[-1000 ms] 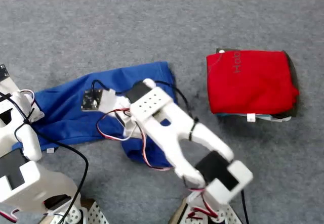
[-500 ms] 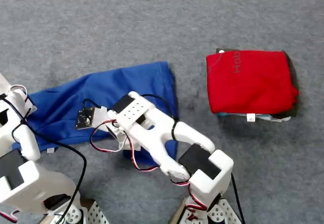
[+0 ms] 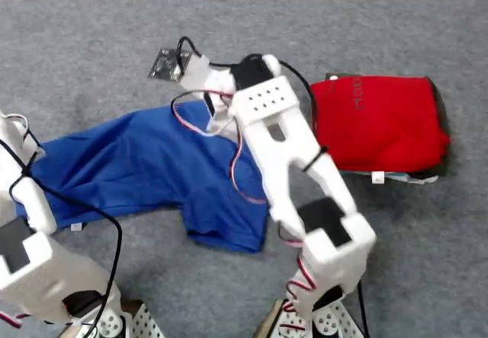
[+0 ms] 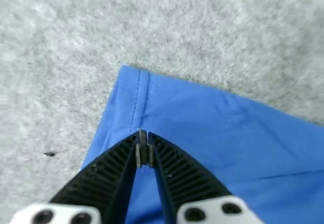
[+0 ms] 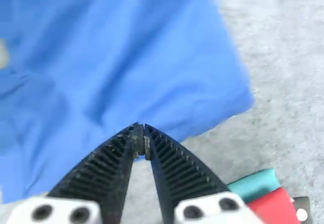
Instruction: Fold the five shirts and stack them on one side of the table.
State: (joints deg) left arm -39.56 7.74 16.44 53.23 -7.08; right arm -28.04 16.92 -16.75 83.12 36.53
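Left gripper (image 4: 143,152): jaws closed, the ribbed tips meeting and nipping the blue shirt (image 3: 130,172) just inside its hemmed corner.
Right gripper (image 5: 140,143): jaws together as well, tips moving above the blue cloth a little way in from the shirt's edge.
Blue shirt: unfolded and rumpled on the grey table (image 3: 99,44), with one flap trailing back past the right gripper towards that arm's base.
Folded stack: near the right gripper, across a strip of bare table from the blue shirt's edge.
On the stack: a folded red shirt (image 3: 377,124) lies on top; a teal layer (image 5: 254,180) and a dark edge peek out beneath it.
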